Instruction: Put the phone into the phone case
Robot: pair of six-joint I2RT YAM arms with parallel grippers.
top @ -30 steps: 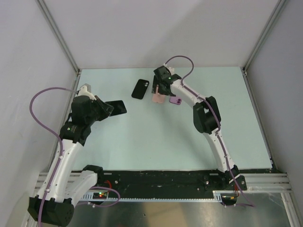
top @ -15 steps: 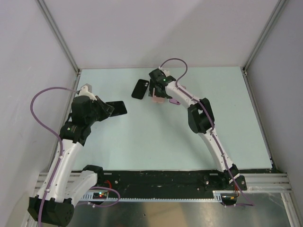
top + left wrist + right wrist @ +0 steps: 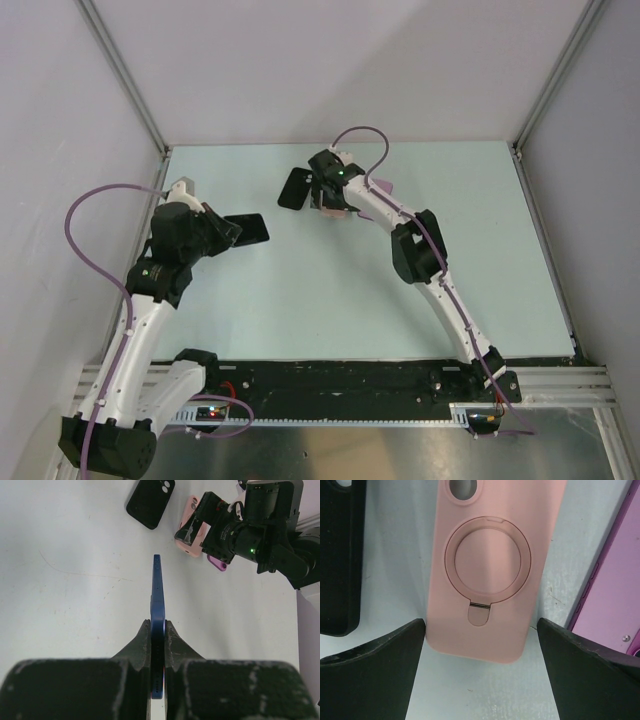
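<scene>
Right tool (image 3: 321, 196) further left, mint table (image 3: 300, 300)

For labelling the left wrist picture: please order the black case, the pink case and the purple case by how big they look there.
1. black case, almost whole in view.
2. pink case, partly hidden.
3. purple case, only a corner shows.
Hiding, not true size, decides this order.

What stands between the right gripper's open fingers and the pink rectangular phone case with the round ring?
Nothing visible does. The right gripper is open directly above the pink rectangular phone case. The black case and the purple case lie off to either side.
</scene>
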